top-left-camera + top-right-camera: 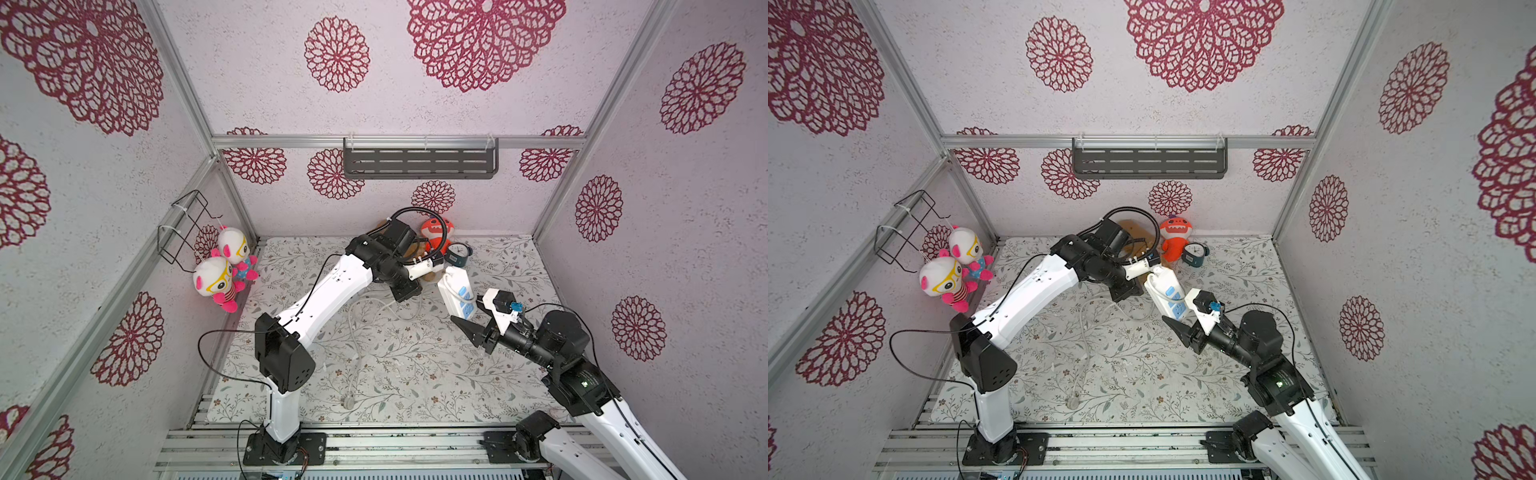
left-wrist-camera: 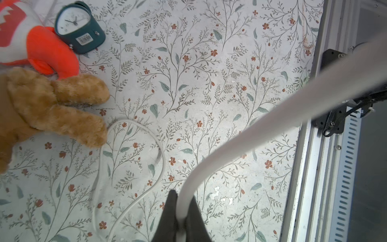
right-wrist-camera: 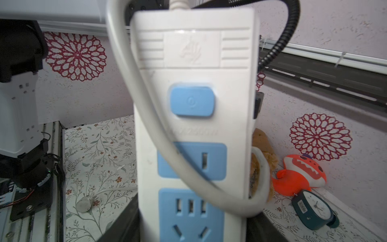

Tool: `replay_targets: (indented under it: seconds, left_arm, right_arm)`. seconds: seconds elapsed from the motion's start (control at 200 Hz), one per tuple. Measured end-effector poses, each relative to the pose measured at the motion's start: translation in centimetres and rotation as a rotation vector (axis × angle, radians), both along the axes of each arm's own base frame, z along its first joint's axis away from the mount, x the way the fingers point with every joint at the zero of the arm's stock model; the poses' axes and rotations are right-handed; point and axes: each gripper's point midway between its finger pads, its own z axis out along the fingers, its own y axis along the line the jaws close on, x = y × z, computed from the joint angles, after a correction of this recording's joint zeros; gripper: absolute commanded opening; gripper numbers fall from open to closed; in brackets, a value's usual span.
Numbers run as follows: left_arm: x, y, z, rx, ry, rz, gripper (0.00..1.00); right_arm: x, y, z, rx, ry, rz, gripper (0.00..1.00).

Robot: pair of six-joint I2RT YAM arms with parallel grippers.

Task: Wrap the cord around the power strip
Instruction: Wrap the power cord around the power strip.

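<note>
Currently left gripper [image 2: 182,202] pinches cord [image 2: 230,146]; right gripper [image 3: 188,230] clamps strip [image 3: 194,62]. Risk: the loose turn across the strip may slip off if slack develops.

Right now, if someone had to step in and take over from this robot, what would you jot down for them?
Right claw: shut on the power strip at its socket end, held off the table.
Left claw: shut on the cord, close to the strip.
Done: one turn of cord crosses the strip's face.
To do: the rest lies loose on the table, plug near the front edge; wind it round the strip.
</note>
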Motion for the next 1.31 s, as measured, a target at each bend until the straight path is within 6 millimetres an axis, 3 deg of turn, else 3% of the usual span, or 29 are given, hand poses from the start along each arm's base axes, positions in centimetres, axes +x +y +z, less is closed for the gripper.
replay_targets:
  seconds: [0.145, 0.26, 0.695, 0.986, 1.306]
  left_arm:
    - [0.8, 1.5, 2.3, -0.078, -0.065, 0.068, 0.0]
    - [1.3, 2.0, 2.9, -0.118, -0.097, 0.103, 0.0]
    - [1.5, 2.4, 0.3, -0.142, -0.087, 0.18, 0.0]
    - [0.6, 3.3, 1.4, -0.155, -0.141, 0.234, 0.0]
    - [-1.2, 3.7, 0.5, -0.112, -0.164, 0.237, 0.0]
  right_arm:
    - [0.3, -0.5, 0.0, -0.008, -0.006, -0.034, 0.28]
    - [0.7, -0.8, -0.5, -0.021, 0.008, -0.063, 0.27]
    - [2.9, -2.9, -1.3, -0.057, 0.024, -0.239, 0.23]
    - [4.4, -4.3, -2.0, -0.095, 0.065, -0.355, 0.23]
    - [5.4, -5.1, -2.9, -0.135, 0.096, -0.427, 0.2]
